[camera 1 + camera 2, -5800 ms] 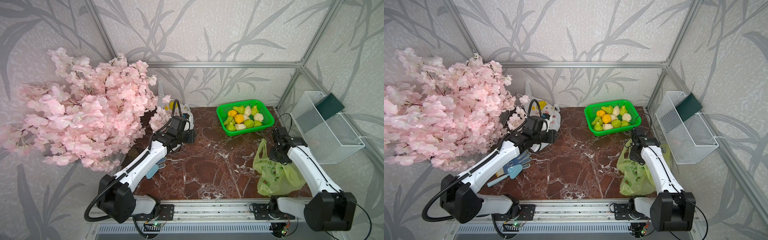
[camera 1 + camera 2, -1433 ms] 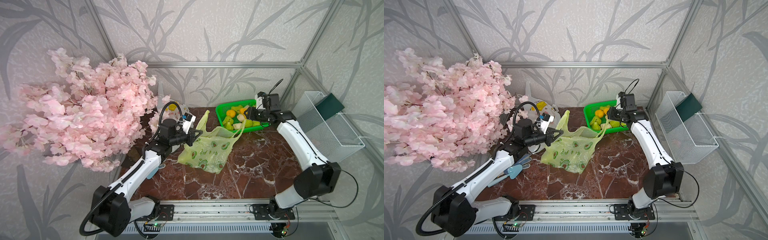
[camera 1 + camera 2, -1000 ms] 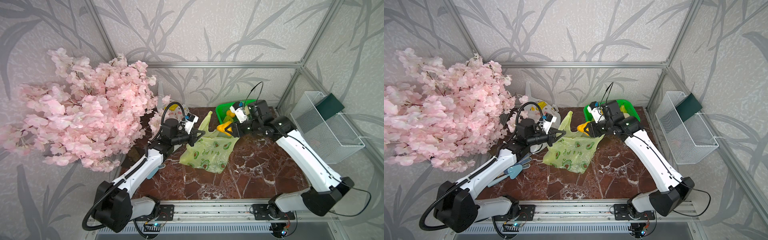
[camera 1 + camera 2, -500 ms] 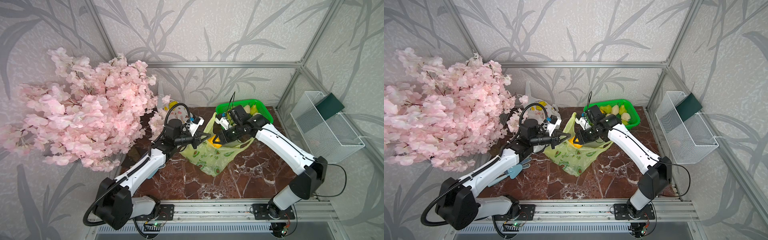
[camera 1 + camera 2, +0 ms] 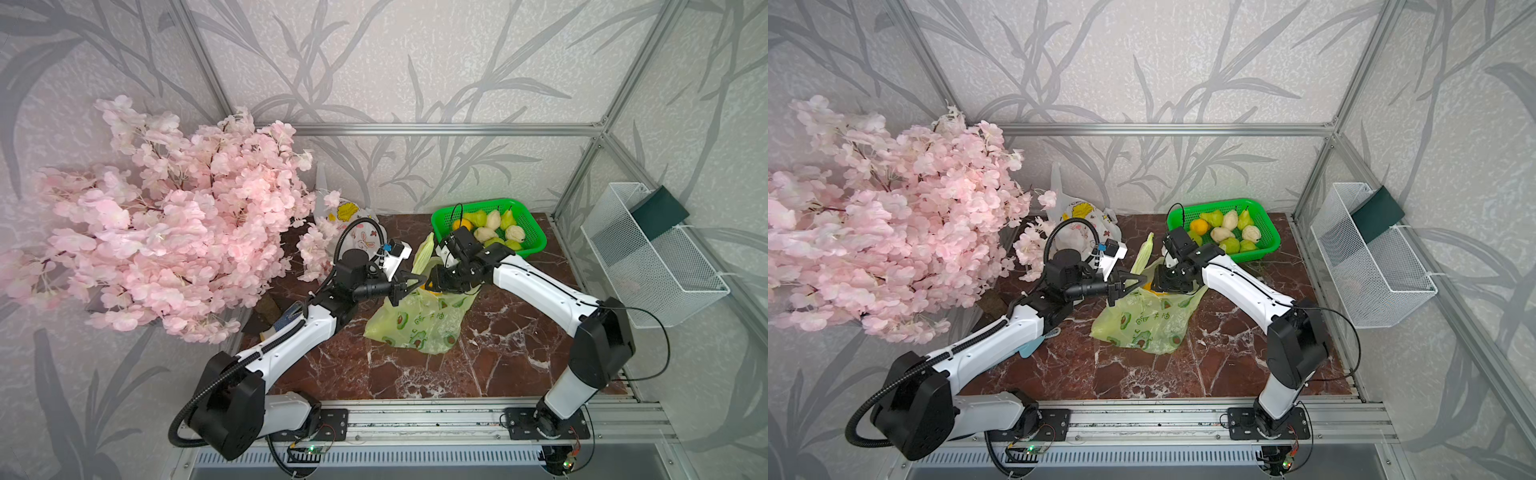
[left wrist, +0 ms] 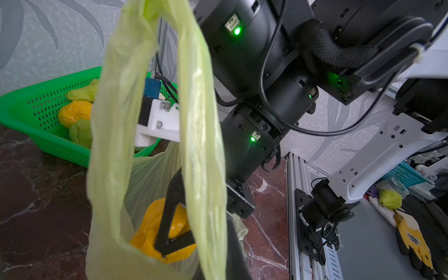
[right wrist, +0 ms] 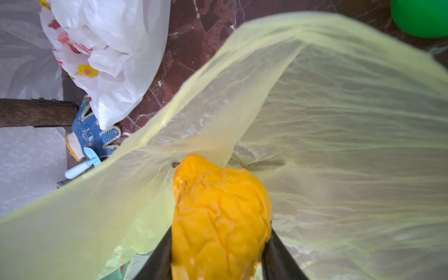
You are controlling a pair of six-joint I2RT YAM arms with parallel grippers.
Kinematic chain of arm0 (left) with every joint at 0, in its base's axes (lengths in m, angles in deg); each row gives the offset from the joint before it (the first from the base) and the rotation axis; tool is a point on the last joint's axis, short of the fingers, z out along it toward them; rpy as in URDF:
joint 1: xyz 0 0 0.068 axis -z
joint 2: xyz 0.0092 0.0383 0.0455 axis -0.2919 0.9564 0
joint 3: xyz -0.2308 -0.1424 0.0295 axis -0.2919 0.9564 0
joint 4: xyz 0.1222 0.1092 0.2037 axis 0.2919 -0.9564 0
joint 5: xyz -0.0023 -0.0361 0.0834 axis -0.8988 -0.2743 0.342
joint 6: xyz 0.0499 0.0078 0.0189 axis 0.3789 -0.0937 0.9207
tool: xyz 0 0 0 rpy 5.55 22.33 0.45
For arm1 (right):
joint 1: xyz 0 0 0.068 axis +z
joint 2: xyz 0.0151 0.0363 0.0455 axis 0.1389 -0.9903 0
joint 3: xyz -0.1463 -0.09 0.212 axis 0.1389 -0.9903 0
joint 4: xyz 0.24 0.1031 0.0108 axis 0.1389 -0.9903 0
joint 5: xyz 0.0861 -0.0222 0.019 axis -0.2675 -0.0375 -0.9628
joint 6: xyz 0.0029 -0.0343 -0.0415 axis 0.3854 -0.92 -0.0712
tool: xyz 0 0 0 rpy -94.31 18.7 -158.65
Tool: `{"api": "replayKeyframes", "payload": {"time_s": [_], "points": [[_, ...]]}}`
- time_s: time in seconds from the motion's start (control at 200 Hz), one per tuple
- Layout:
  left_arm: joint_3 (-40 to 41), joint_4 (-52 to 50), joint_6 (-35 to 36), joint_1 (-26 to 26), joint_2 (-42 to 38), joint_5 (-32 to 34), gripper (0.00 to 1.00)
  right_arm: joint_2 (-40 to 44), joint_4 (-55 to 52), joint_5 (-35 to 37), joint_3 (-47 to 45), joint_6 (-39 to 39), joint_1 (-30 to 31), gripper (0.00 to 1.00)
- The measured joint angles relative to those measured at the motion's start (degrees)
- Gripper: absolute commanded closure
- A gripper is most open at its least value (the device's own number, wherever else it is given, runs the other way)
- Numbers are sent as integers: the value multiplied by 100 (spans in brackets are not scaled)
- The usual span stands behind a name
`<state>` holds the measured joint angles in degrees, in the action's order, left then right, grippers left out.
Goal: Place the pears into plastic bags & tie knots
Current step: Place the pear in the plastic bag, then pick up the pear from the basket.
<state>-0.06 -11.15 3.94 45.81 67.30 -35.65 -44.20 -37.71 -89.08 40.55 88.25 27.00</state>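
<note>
In the right wrist view, clamped an orange-yellow pear [image 7: 220, 213] between the half-parted jaws of the right gripper [image 7: 219, 230], inside the mouth of the yellow-green bag [image 7: 339, 121]. A second before, carried the same pear up beside the green basket [image 5: 536, 245]; since then swung it left and down to the bag, with the grip unchanged. In a top view, pinched the bag's handle in the fully closed left gripper [image 5: 415, 280], raised above the marble table [image 5: 415, 374], with the bag's body sagging onto the stone. Reached the right arm from the front rail with elbow bent and wrist tipped down; stretched the left arm diagonally toward the centre, tool level. Left the remaining pears [image 5: 492, 220] in the basket, just behind the right wrist. Crowded the left side with pink blossom [image 5: 166, 249] and a white bag [image 5: 347, 214]; kept bare marble open in front of the bag.
</note>
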Motion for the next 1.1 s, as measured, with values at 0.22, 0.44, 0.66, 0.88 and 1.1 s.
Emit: {"api": "replayKeyframes", "payload": {"time_s": [0.22, 0.44, 0.66, 0.88, 1.1], "points": [[98, -4, 52, 2, -13, 428, 100, -251, -238, 190, 109, -284, 9, 40], [232, -153, 120, 2, -162, 1139, 100, -275, -590, -96, 555, -695, -13, 19], [411, -647, 177, -4, -577, 1934, 100, 326, -756, -358, 1228, -901, -376, 23], [483, -1163, 254, -4, -909, 2271, 100, 413, -232, 326, 1827, -857, -1598, 23], [483, -1453, 413, -4, -1145, 2249, 100, -1399, -142, 1493, 2962, -1099, -2192, 23]]}}
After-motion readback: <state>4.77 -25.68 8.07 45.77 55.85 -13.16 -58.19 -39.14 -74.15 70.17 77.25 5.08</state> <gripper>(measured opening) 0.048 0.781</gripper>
